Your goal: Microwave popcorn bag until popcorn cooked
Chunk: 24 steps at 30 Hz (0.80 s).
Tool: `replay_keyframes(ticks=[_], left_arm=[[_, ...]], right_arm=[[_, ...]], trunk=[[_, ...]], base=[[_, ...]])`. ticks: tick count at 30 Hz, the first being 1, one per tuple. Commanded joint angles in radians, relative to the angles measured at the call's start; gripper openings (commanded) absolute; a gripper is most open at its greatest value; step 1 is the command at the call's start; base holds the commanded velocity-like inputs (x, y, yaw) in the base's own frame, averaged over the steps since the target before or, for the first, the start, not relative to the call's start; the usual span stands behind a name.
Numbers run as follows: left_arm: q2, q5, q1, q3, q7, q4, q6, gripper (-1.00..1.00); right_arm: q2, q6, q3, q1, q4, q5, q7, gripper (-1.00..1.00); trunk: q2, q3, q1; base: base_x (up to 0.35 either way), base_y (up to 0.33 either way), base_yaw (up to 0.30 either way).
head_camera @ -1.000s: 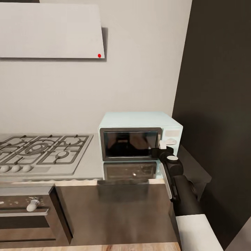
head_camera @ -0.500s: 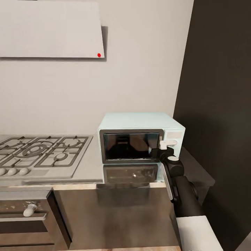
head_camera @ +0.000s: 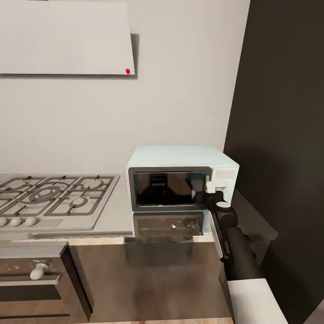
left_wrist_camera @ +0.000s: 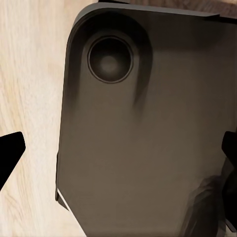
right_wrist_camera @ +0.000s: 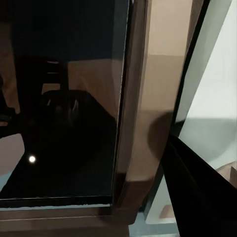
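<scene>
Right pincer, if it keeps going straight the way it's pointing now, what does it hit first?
Most likely the microwave: the right pincer sits at the right edge of its dark glass door, and the right wrist view looks straight at that door's frame up close. Whether it already touches is unclear.

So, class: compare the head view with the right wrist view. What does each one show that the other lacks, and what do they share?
Head view alone: the gas hob, the white hood with its red dot, the oven front, the dark tall cabinet and the right arm reaching to the microwave's front right edge. Right wrist view alone: a close look at the door's brown frame edge and one dark finger. Shared: the microwave's dark glass door and pale mint casing.
</scene>
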Motion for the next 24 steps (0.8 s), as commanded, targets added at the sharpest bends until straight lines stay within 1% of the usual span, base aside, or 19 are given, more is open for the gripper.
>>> replay_keyframes(ticks=[1, 10, 16, 24], left_arm=[[0.0, 0.009, 0.0, -0.002, 0.002, -0.001, -0.001, 1.0], [0.0, 0.01, 0.0, -0.002, 0.003, -0.001, -0.001, 1.0], [0.0, 0.006, 0.0, -0.004, 0.002, -0.001, -0.002, 1.0], [0.0, 0.008, 0.0, -0.002, 0.003, -0.001, -0.002, 1.0]], right_arm=[[0.0, -0.002, 0.0, -0.011, 0.029, 0.017, -0.003, -1.0], [-0.001, -0.002, -0.001, -0.011, 0.029, 0.017, -0.003, -1.0], [-0.001, -0.002, -0.001, -0.011, 0.029, 0.017, -0.003, -1.0], [-0.001, -0.002, -0.001, -0.01, 0.03, 0.017, -0.003, -1.0]], trunk=[[0.0, -0.001, 0.0], [0.0, -0.001, 0.0], [0.0, -0.001, 0.0], [0.0, -0.001, 0.0]], base=[[0.0, 0.0, 0.0], [-0.006, 0.0, 0.0], [-0.209, 0.0, 0.0], [-0.016, 0.0, 0.0]])
